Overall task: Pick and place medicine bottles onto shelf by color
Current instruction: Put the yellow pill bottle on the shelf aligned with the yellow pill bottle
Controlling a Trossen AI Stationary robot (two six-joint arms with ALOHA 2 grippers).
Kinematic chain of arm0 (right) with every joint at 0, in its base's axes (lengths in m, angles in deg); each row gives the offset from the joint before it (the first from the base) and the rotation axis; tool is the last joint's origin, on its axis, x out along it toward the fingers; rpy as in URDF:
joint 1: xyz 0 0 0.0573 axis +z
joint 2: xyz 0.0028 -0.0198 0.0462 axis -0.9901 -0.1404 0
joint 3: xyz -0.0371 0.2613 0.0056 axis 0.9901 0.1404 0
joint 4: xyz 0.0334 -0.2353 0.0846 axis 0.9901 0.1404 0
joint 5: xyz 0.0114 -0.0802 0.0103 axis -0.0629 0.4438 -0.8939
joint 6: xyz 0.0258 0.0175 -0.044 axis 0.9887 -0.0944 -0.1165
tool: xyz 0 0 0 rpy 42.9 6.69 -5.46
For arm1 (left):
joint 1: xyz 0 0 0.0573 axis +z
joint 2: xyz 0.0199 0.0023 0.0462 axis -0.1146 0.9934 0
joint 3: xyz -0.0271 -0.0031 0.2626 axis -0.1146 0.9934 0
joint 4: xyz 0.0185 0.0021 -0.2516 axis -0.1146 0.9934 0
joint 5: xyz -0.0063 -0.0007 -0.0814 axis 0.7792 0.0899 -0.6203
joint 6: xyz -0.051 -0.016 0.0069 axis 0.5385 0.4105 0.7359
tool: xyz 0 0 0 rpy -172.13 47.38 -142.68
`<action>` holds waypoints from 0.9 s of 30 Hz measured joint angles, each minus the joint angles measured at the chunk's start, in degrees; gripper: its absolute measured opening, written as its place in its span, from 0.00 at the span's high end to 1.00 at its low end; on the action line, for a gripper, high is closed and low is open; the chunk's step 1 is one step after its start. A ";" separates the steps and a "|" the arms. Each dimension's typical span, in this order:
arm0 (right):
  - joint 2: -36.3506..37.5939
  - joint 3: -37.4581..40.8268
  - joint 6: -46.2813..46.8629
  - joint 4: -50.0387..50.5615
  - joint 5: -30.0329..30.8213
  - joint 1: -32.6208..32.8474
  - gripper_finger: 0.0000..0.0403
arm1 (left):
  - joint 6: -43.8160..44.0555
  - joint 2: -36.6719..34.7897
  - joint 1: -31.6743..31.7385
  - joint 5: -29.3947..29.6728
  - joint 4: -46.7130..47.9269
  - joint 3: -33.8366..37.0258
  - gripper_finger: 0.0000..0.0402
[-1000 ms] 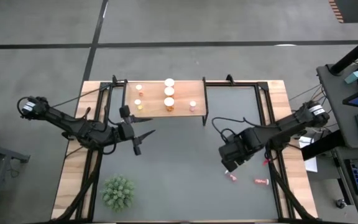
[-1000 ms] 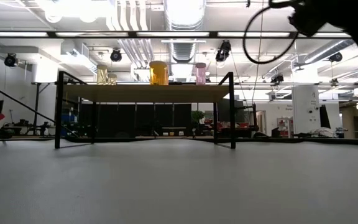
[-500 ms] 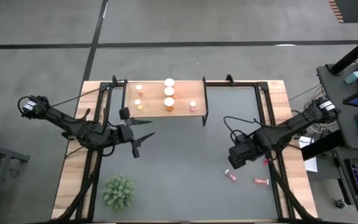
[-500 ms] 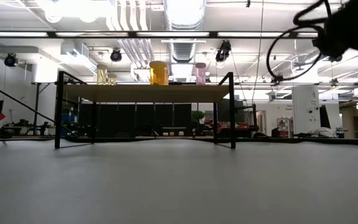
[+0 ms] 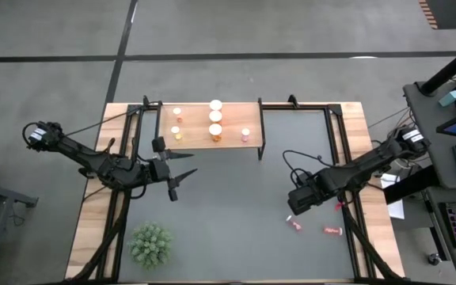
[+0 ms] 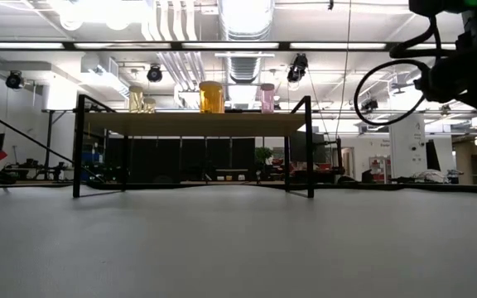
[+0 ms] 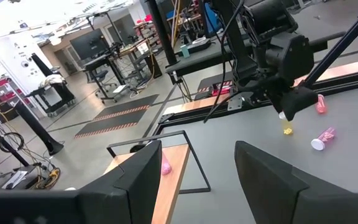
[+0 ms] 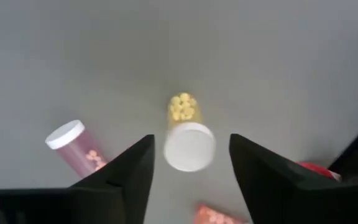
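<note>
The bench (image 5: 236, 182) carries the shelf (image 5: 229, 134) at its twelve o'clock edge, where six medicine bottles already stand: yellow ones toward nine o'clock, orange in the middle, one pink toward three o'clock. The left gripper (image 5: 179, 176) waits near nine o'clock, fingers spread and empty. The right gripper (image 8: 190, 163) hangs over the four o'clock corner, released and holding nothing, straddling a small yellow bottle (image 8: 187, 132) standing upright, with a pink bottle (image 8: 77, 145) just beside it. The step in hand looks like picking the yellow bottle. The next move calls for lowering, clenching across its body, then carrying it to the shelf's yellow group.
</note>
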 joint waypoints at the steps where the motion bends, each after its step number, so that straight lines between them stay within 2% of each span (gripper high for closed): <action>1: -0.18 0.00 -0.05 -0.38 0.04 0.00 0.56 | 0.00 0.00 0.00 0.00 0.00 0.00 0.53; 9: -1.10 0.00 0.28 -1.60 0.01 0.00 0.73 | 0.00 0.00 0.00 0.02 0.00 0.00 0.53; 16: -0.62 -0.67 -1.66 -1.20 0.58 -0.37 0.73 | 1.28 0.00 0.00 0.02 -0.04 0.00 0.53; 22: -1.02 -7.45 -13.62 -1.69 10.22 -2.49 0.73 | 1.42 1.63 0.00 0.02 -0.79 -0.07 0.53; 27: -1.10 -12.18 -28.09 -5.34 16.06 -4.29 0.73 | 1.46 4.38 -0.01 -0.05 -5.72 -0.19 0.53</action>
